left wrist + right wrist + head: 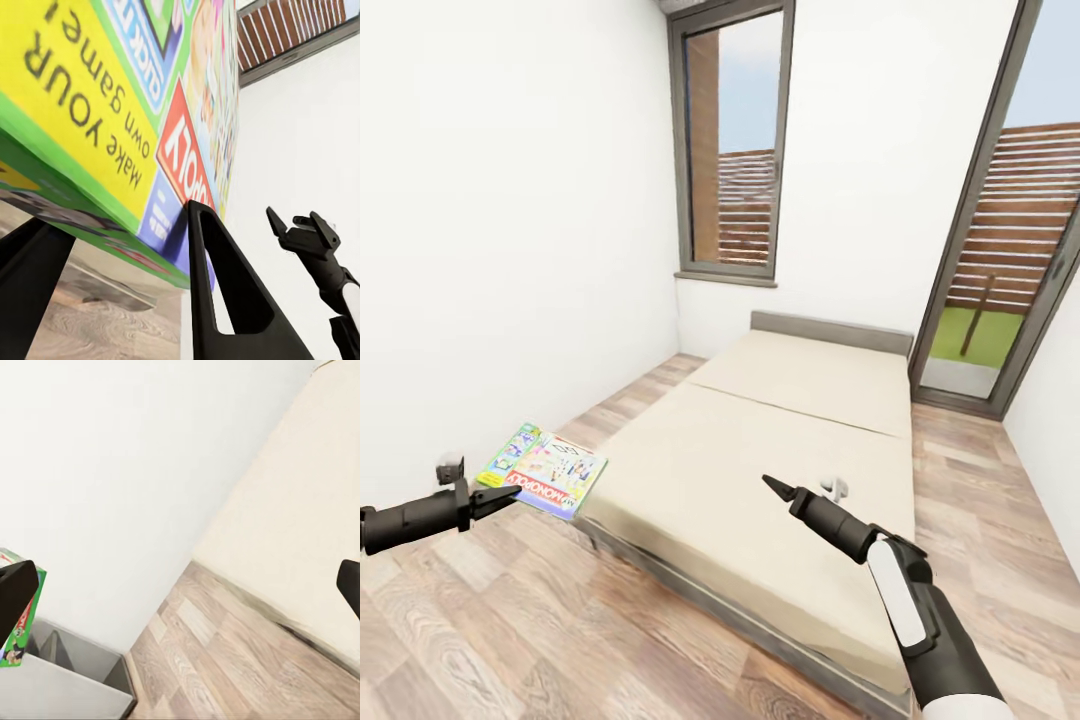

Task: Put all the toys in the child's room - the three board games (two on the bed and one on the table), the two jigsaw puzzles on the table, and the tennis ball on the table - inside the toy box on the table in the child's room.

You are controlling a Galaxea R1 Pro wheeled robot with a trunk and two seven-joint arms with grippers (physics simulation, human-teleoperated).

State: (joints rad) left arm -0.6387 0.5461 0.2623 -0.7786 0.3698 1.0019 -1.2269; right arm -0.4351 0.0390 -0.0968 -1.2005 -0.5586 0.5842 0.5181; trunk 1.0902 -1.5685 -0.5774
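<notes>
Wood-plank flooring (480, 610) runs underfoot, and both arms reach out low over it, either side of the bed's near corner. On the left of the bed (760, 470), the left arm stretches level and nearly straight, its dark forearm pointing toward the mattress edge, and the left gripper (495, 497) is clamped on the near edge of the Monopoly board game (543, 470). From the left wrist view the two black fingers (225, 292) pinch the box (127, 112) from below and above, the lid's "make your own game" print upside down right over them. The box hangs flat in the air, just beside the bed's left edge, off the mattress.

Over the bed's near end, the right arm comes up from the lower right, white upper link bent at the elbow, dark forearm angling toward the mattress middle. The right gripper (777, 487) carries nothing; its fingertips sit at opposite edges of the right wrist view, spread wide.

Farther along, the bed runs to its grey headboard (830, 332) under the tall window (732, 150), with a glass door (1000, 230) beside the headboard's right end.
</notes>
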